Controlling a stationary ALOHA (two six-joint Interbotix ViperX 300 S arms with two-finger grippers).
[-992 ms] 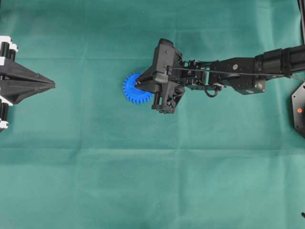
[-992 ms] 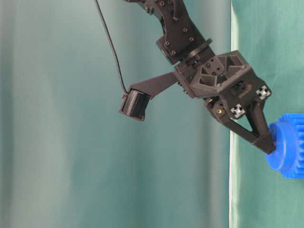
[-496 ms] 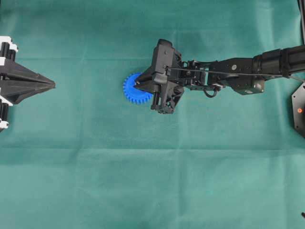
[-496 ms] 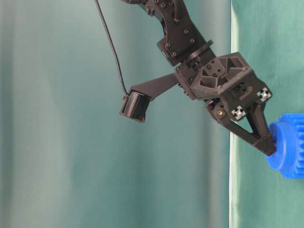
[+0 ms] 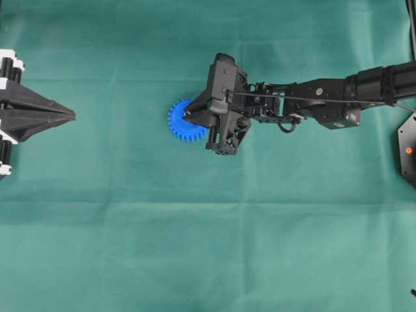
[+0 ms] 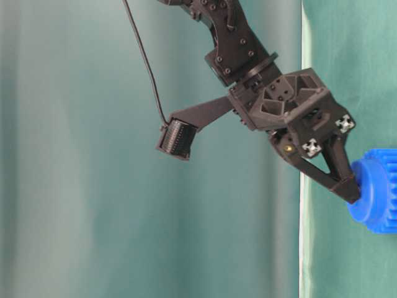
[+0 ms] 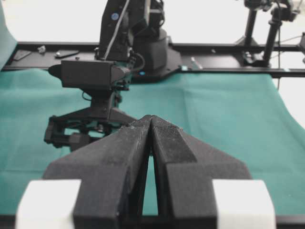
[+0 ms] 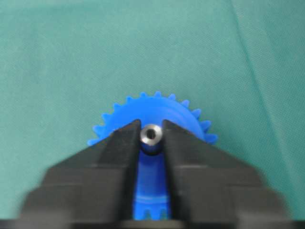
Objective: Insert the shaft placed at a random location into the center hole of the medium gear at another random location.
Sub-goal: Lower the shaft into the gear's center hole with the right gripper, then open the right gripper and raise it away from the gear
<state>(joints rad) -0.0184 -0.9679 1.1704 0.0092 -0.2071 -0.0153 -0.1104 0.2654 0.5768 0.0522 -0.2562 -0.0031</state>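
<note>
The medium gear (image 5: 177, 121) lies flat on the green cloth left of centre; it also shows in the table-level view (image 6: 379, 197) and the right wrist view (image 8: 157, 109). My right gripper (image 5: 187, 117) is tilted down with its tips on the gear's raised hub (image 6: 363, 186). It is shut on the shaft (image 8: 151, 135), a silvery pin seen end-on between the fingers (image 8: 121, 143), standing at the gear's middle. The center hole is hidden under the shaft. My left gripper (image 5: 71, 116) is shut and empty at the left edge, far from the gear (image 7: 151, 119).
A black fixture (image 5: 407, 148) sits at the right edge. The right arm (image 5: 325, 101) stretches in from the right above the cloth. In the left wrist view a black rail (image 7: 214, 59) bounds the far side of the cloth.
My right gripper has shifted very slightly at the gear's hub, still holding the shaft. The gear and the left arm have not moved.
</note>
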